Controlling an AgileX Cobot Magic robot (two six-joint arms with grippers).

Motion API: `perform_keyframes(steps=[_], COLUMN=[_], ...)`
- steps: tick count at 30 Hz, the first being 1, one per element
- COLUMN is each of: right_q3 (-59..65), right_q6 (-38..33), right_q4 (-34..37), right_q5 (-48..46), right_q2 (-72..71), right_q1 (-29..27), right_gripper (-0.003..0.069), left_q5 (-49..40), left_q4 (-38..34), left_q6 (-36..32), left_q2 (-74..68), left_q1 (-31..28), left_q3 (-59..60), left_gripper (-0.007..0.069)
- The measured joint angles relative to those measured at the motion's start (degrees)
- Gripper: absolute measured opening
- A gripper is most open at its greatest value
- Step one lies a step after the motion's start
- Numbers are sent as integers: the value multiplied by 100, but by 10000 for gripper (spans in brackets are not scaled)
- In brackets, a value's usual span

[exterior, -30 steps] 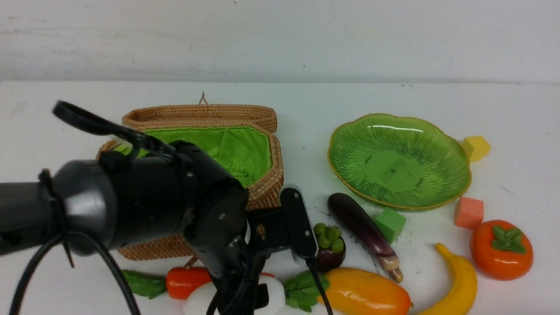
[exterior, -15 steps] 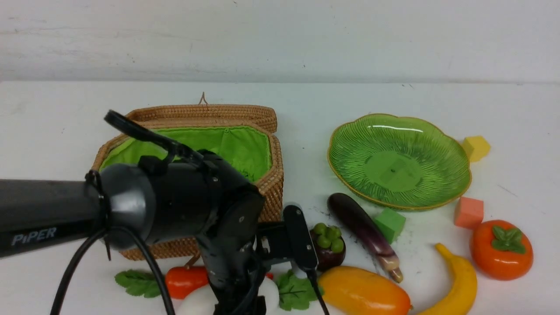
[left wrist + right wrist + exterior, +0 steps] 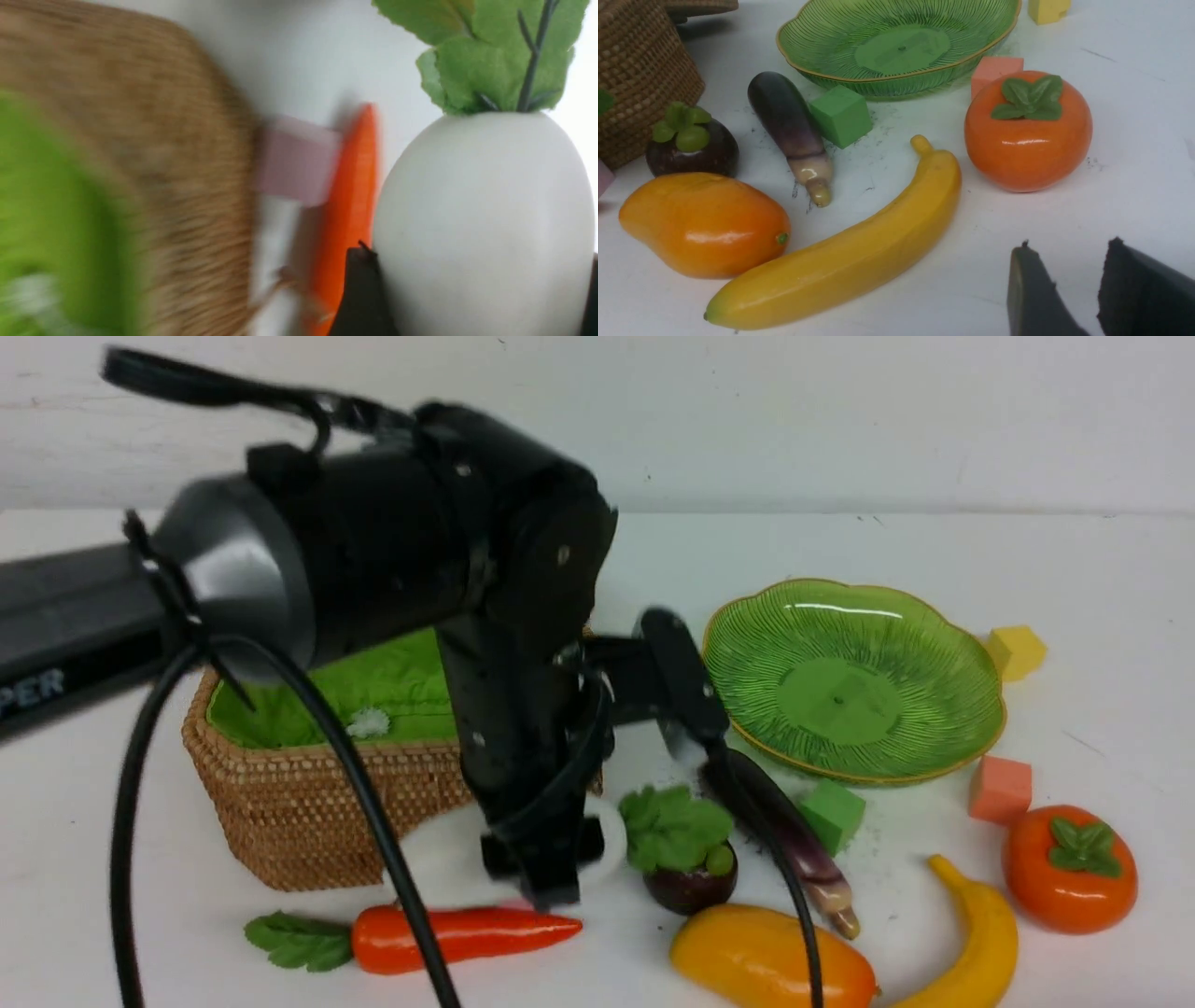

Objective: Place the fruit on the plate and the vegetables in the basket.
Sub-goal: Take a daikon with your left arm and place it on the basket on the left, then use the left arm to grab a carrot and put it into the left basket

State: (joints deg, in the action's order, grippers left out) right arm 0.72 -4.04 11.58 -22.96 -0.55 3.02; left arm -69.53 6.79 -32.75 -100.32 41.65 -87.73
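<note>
My left gripper (image 3: 541,870) is shut on the white radish (image 3: 481,224) and holds it off the table, just in front of the wicker basket (image 3: 308,821). The radish leaves (image 3: 672,826) hang over the mangosteen (image 3: 691,889). The carrot (image 3: 457,935) lies below on the table. The eggplant (image 3: 810,859), mango (image 3: 766,959), banana (image 3: 980,943) and persimmon (image 3: 1069,868) lie in front of the empty green plate (image 3: 850,695). My right gripper (image 3: 1069,261) is open and empty, low over the table near the banana (image 3: 850,256) and persimmon (image 3: 1027,135); it is outside the front view.
Foam cubes lie around the plate: yellow (image 3: 1016,651), salmon (image 3: 1001,789), green (image 3: 831,814). A pink cube (image 3: 296,161) sits between basket and carrot. The left arm hides much of the basket's opening in the front view.
My left arm has risen with the radish, lifting it off the table to about the height of the basket's front wall. The carrot beneath now shows in full. The fruit has not moved.
</note>
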Motion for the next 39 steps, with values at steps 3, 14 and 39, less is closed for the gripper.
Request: perform_keyframes(steps=[3,14,39], right_q3=[0,0,0], right_q6=[0,0,0], right_q4=[0,0,0], right_q5=[0,0,0], right_q2=[0,0,0], right_q1=[0,0,0], right_gripper=[243,243,243], left_q5=[-45,1158,812], left_q4=[560,577,-1004], left_q6=[-42,217,788], left_q2=[186,246,15], left_q1=[-34,-1947,-2154], left_q3=[-206,-350,-350], left_gripper=[480,480,641])
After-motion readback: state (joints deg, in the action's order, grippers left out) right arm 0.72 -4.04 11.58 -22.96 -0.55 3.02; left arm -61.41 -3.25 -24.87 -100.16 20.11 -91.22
